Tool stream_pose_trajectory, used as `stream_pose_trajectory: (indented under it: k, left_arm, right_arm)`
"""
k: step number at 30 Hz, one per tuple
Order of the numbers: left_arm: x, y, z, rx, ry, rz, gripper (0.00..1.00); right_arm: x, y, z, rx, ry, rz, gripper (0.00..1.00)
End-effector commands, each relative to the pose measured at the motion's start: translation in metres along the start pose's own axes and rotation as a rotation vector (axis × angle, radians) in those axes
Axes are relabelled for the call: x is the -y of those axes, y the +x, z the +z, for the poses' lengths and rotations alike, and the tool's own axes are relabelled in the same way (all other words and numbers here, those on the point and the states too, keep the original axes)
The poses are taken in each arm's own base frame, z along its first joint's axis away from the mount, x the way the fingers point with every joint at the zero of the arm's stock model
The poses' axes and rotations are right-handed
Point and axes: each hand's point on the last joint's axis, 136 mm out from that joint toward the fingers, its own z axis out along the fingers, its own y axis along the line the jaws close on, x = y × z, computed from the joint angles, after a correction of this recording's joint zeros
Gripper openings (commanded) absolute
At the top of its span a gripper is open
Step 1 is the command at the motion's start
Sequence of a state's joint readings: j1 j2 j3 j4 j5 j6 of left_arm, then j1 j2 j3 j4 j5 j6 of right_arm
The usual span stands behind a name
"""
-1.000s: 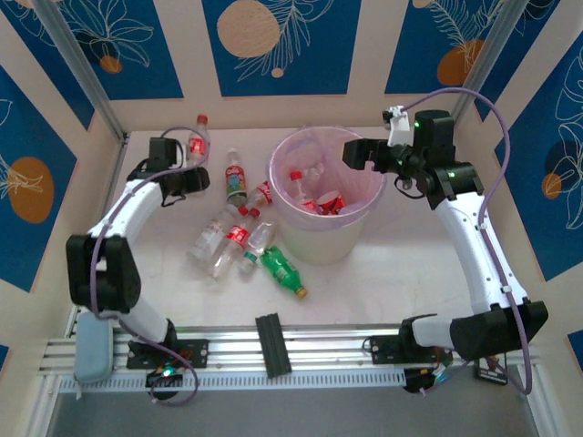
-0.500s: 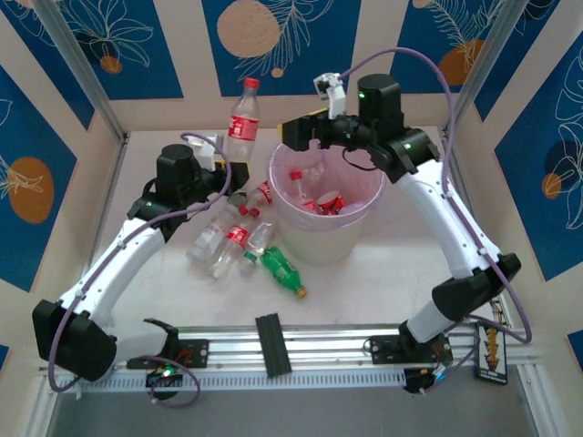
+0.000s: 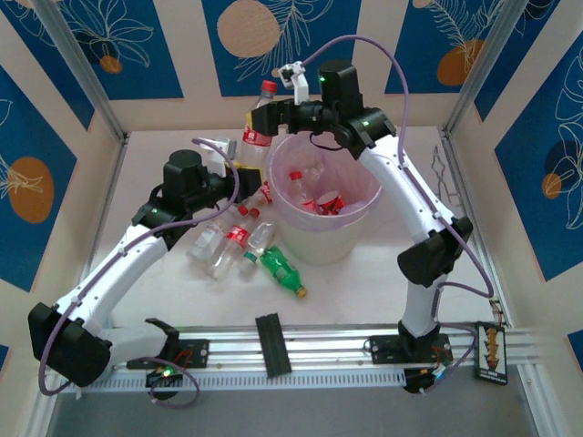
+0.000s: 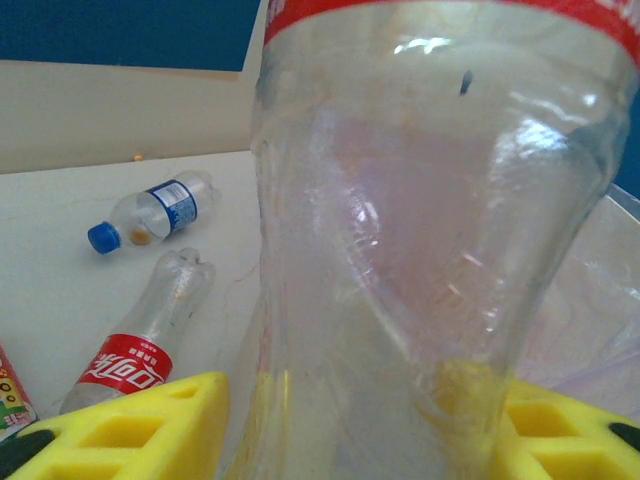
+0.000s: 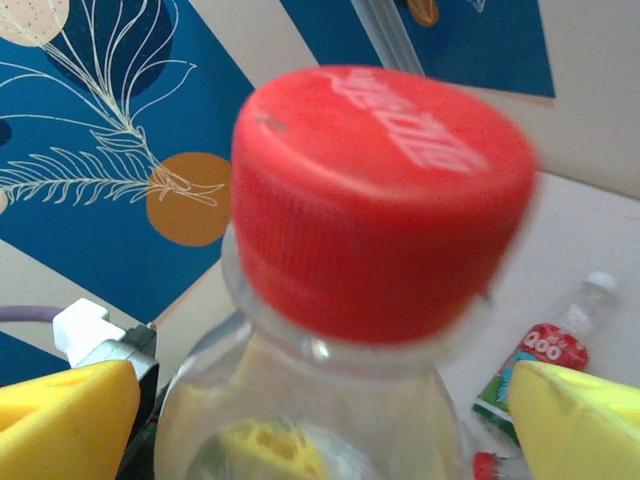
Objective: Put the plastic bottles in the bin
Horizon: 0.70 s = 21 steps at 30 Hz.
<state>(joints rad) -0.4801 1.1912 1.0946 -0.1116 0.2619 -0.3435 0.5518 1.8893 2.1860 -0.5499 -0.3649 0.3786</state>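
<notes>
Left end effector (image 4: pixel 360 438) is clamped on the lower body of an upright clear red-capped bottle (image 3: pixel 259 127), at upper centre of the top view, just beside the bin's (image 3: pixel 319 241) left rim. Right end effector (image 5: pixel 320 420) straddles the bottle's neck, its yellow fingers (image 5: pixel 60 420) apart. Other plastic bottles (image 3: pixel 232 238) lie on the desk (image 3: pixel 383 273) left of the bin, and several lie inside it.

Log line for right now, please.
left gripper: holding bottle upright by bin | right gripper: open around cap | bottle not yet in bin
</notes>
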Motion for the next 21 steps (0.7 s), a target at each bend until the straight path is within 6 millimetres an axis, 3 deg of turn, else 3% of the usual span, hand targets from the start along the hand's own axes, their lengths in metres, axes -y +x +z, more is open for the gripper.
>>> stream_pose_trajectory:
  k: [1,5,8,12,17,19,21]
  left_arm:
    - [0.012,-0.009,-0.006,0.039,0.037,0.01,0.23]
    - [0.01,-0.009,-0.006,0.034,0.02,0.008,0.23]
    - [0.011,-0.009,-0.007,0.035,0.025,0.001,0.25]
    - [0.015,-0.014,-0.01,0.054,0.037,0.002,0.44]
    - [0.029,-0.027,-0.02,0.144,0.107,0.027,0.9]
    - [0.035,-0.033,-0.026,0.187,0.133,0.034,0.98]
    - [0.038,-0.036,-0.031,0.197,0.145,0.04,1.0]
  right_arm:
    - [-0.014,0.003,0.003,-0.029,-0.046,0.022,0.87]
    - [-0.011,0.005,0.004,-0.029,-0.039,0.03,0.69]
    - [-0.012,0.004,0.002,-0.026,-0.035,0.021,0.64]
    - [-0.015,0.0,0.001,-0.013,-0.044,0.011,0.56]
    - [-0.024,-0.011,-0.001,0.027,-0.074,-0.006,0.53]
    - [-0.026,-0.018,-0.003,0.052,-0.072,-0.022,0.5]
    - [-0.028,-0.029,-0.009,0.089,-0.059,-0.051,0.47]
